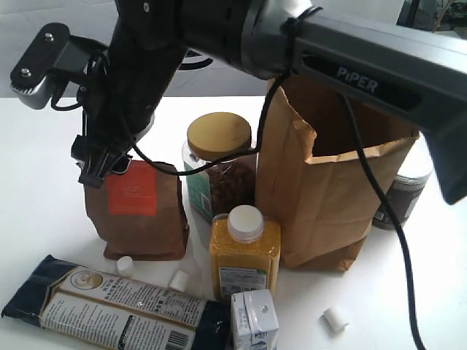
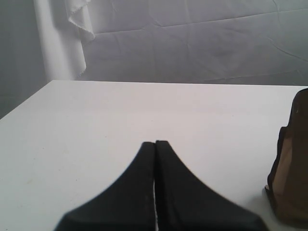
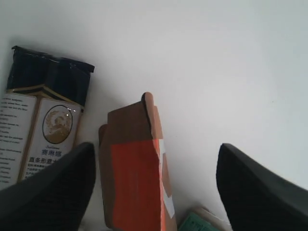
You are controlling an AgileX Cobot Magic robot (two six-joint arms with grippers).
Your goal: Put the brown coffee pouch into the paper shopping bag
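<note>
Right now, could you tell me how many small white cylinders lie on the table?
3 white cylinders: one by the brown coffee pouch, one beside the yellow bottle, one in front of the paper shopping bag. More may be hidden.

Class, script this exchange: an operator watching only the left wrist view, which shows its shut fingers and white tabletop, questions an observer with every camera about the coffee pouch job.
Operator: Has either arm reached the pouch?
Observer: The right gripper hangs open over the brown coffee pouch, a finger on either side of its top.
Operator: Is the bag ready?
Observer: The paper shopping bag stands upright, top open, with a lidded jar between it and the pouch.
</note>
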